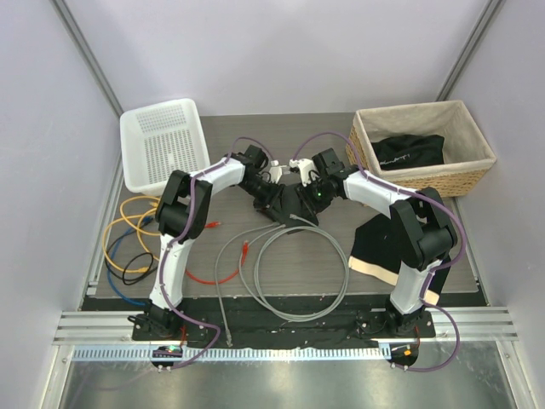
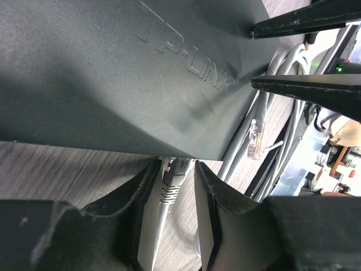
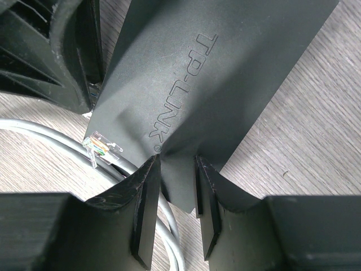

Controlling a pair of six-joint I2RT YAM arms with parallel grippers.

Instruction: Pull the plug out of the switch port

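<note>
The switch [image 1: 288, 204] is a flat matte-black box marked TP-LINK, lying mid-table between both arms. It fills the top of the left wrist view [image 2: 113, 73] and the middle of the right wrist view [image 3: 225, 73]. A grey plug [image 2: 170, 179] with a ribbed boot sits in a port on the switch's near edge. My left gripper [image 2: 176, 164] is open and straddles that plug, with the boot against the left finger and a gap at the right finger. My right gripper [image 3: 177, 161] is part open at the switch's corner. In the top view the left gripper [image 1: 267, 192] and right gripper [image 1: 306, 192] meet at the switch.
A loose clear plug [image 3: 101, 148] on a grey cable lies beside the switch. Grey cable loops [image 1: 298, 273] lie nearer the bases. There is a white basket [image 1: 162, 145] far left, a wicker basket [image 1: 421, 149] far right, a black-and-cream cloth [image 1: 375, 247], coloured cables [image 1: 128, 243] and a red cable [image 1: 209, 277].
</note>
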